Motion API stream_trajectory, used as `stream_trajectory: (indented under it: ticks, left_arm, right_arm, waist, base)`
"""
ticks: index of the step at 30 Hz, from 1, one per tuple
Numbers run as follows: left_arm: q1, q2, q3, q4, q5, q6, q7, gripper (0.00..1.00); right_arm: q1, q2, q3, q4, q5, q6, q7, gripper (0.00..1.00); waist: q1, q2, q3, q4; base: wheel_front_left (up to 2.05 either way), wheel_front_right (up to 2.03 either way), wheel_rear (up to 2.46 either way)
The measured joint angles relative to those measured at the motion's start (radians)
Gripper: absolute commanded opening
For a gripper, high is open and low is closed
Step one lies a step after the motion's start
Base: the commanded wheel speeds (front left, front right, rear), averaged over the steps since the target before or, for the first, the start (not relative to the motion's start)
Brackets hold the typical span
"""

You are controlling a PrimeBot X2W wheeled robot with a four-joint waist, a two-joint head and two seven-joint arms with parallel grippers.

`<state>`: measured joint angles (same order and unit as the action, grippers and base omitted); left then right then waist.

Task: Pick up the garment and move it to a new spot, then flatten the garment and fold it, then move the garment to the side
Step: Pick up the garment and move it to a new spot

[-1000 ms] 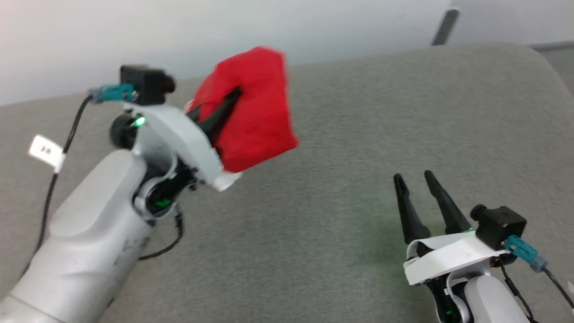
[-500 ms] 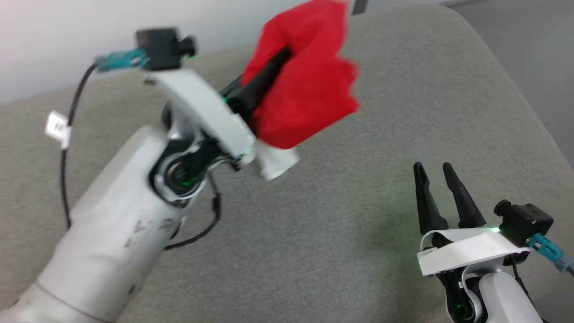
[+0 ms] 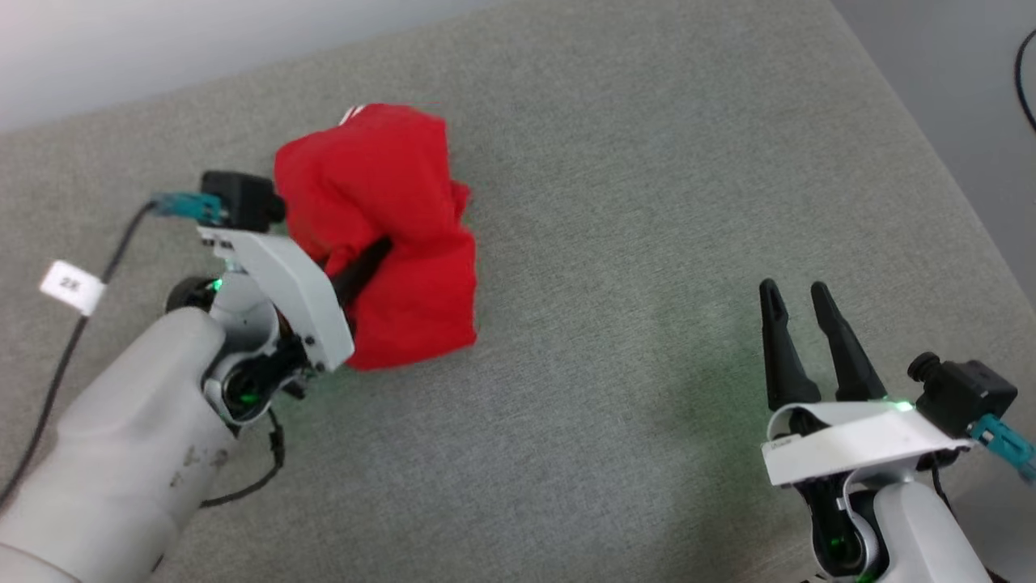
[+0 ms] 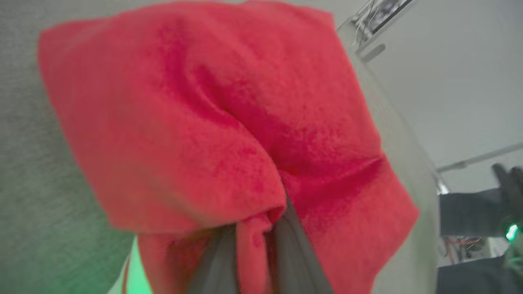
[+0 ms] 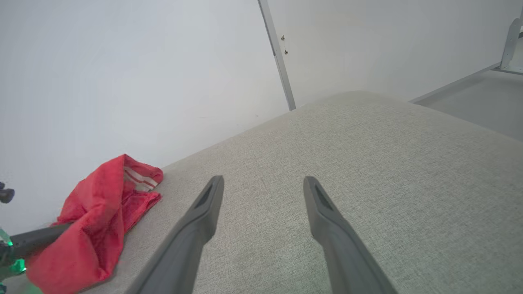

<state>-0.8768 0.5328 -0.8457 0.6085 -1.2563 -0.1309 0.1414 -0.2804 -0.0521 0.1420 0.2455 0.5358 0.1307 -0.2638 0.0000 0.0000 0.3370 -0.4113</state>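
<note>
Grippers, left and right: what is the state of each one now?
Left gripper: closed on the crumpled red fabric garment.
Right gripper: open, holding nothing.

You are looking down on a desk (image 3: 647,202) covered in grey woven fabric, padded, its far right corner rounded off. Behind its far edge runs a plain pale wall (image 3: 121,48), evenly lit. Past the desk's right edge lies a smooth grey floor (image 3: 955,65), and a dark cable (image 3: 1018,81) curls in at that view's right border. From the right wrist view you see a thin metal strip (image 5: 278,57) running up the wall, two small dark spots just beside it, and a pale metal bracket (image 5: 511,41) standing at the far right above the floor. The light is soft and even throughout.
</note>
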Motion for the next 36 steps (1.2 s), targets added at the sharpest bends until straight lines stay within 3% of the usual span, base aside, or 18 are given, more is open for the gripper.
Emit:
stream_trajectory:
  ticks: [4, 14, 15, 16, 17, 18, 19, 20, 24, 36]
  left_arm:
    - [-0.059, -0.001, -0.124, 0.067, 0.111, -0.002, -0.001, 0.0]
    - [-0.171, -0.023, -0.326, 0.189, 0.219, -0.013, -0.014, 0.0]
    - [-0.172, -0.026, -0.333, 0.196, 0.214, -0.014, -0.026, 0.08]
    - [-0.174, -0.03, -0.341, 0.202, 0.211, -0.014, -0.044, 0.37]
    - [-0.177, -0.034, -0.348, 0.208, 0.211, -0.014, -0.064, 0.48]
    - [-0.179, -0.04, -0.354, 0.213, 0.21, -0.014, -0.081, 0.78]
    - [-0.18, -0.045, -0.357, 0.214, 0.203, -0.013, -0.098, 0.95]
    - [-0.18, -0.051, -0.36, 0.215, 0.193, -0.013, -0.119, 1.0]
    - [-0.185, -0.086, -0.376, 0.213, 0.183, -0.012, -0.215, 1.0]
    - [-0.119, -0.1, -0.355, 0.197, 0.134, -0.001, -0.394, 1.0]
  right_arm:
    - [-0.023, 0.0, 0.01, -0.008, 0.01, 0.0, 0.0, 1.0]
    - [-0.032, -0.001, 0.031, -0.014, 0.017, 0.0, 0.0, 1.0]
    - [-0.032, 0.0, 0.031, -0.014, 0.016, 0.0, 0.0, 1.0]
    - [-0.032, 0.0, 0.03, -0.014, 0.012, 0.0, 0.0, 1.0]
    - [-0.032, 0.0, 0.029, -0.013, 0.008, 0.0, 0.0, 1.0]
    - [-0.031, 0.0, 0.028, -0.012, 0.004, 0.0, 0.0, 1.0]
    - [-0.031, 0.0, 0.026, -0.011, -0.006, 0.0, 0.0, 1.0]
    - [-0.031, 0.0, 0.023, -0.008, -0.015, 0.0, 0.0, 1.0]
    - [-0.03, 0.0, 0.017, 0.007, -0.057, 0.0, 0.0, 1.0]
    - [-0.013, 0.001, -0.01, 0.072, -0.19, 0.0, 0.0, 1.0]
  waist:
    - [0.0, 0.0, 0.025, 0.001]
    - [0.0, 0.0, 0.063, -0.021]
    - [0.0, 0.0, 0.063, -0.02]
    - [0.0, 0.0, 0.062, -0.018]
    - [0.0, 0.0, 0.061, -0.014]
    - [0.0, 0.0, 0.06, -0.009]
    - [0.0, 0.0001, 0.058, -0.003]
    - [0.0, 0.0, 0.055, 0.005]
    - [0.0, 0.0, 0.038, 0.045]
    - [0.0, 0.0, -0.053, 0.221]
  base:
    - [0.0, 0.0, 0.0]
    - [0.0, 0.0, 0.0]
    - [0.0, 0.0, 0.0]
    - [0.0, 0.0, 0.0]
    - [0.0, 0.0, 0.0]
    - [0.0, 0.0, 0.0]
    - [0.0, 0.0, 0.0]
    - [0.0, 0.0, 0.0]
    - [0.0, 0.0, 0.0]
    - [0.0, 0.0, 0.0]
